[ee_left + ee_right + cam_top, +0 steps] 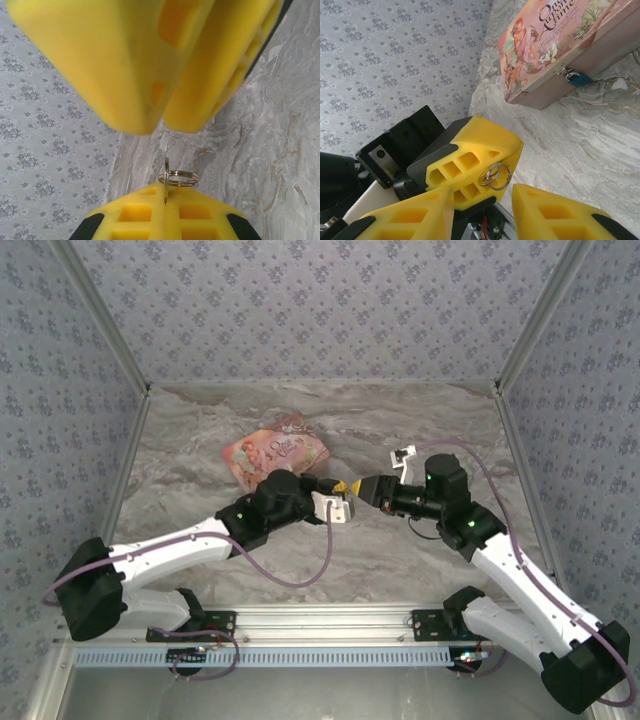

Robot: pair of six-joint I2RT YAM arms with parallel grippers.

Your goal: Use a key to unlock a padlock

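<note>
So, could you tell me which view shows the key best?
Left wrist: the key stands edge-on in the shut jaws of the left gripper. Right wrist shows mainly its ring; top external, too small to tell.

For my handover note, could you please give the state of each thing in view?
Left pincer: shut on key.
Right pincer: open, holding nothing.
Key: gripped, its ring sticking out.
Padlock: hanging on box, key not in it.
Box: lid closed.

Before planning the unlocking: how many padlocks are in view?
1: a tiny teal padlock with silvery shackle, hanging on the front of the pink illustrated box. Others may be hidden.
</note>
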